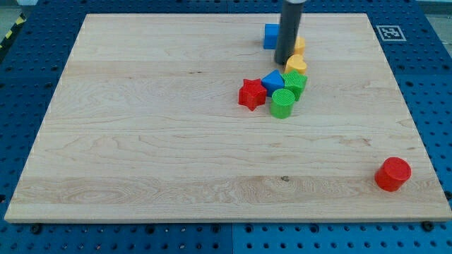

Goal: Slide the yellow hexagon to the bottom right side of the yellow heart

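My tip [285, 63] rests on the board near the view's top, just left of two yellow blocks. The yellow heart [296, 65] lies right beside the tip, on its right. The yellow hexagon [300, 45] sits just above the heart, toward the view's top. It is partly hidden behind the rod, so its shape is hard to make out. The two yellow blocks are close together, touching or nearly so.
A blue square block [270, 35] sits left of the rod, partly hidden. Below the heart is a cluster: a blue block [272, 81], a green star-like block [296, 84], a green cylinder [282, 103] and a red star [251, 93]. A red cylinder [393, 173] stands at the bottom right.
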Robot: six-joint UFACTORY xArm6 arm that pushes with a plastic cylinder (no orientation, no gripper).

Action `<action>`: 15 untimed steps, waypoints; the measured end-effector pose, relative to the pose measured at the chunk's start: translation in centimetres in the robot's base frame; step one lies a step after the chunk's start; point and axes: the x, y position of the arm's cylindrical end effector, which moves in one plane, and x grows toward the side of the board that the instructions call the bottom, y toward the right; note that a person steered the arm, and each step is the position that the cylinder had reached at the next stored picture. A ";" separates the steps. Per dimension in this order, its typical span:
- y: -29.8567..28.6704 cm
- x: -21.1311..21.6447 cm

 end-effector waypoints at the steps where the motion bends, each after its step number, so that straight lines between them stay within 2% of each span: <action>1: -0.1 -1.4; 3: -0.2 -6.6; 4: 2.2 -6.9; 6: 8.1 -1.0; 7: 8.4 -2.7; 8: 11.2 -0.2; 9: 9.2 5.2; 10: 7.3 6.3; 12: 11.4 1.2; 13: 9.1 0.1; 14: 5.9 1.1; 15: 5.4 2.9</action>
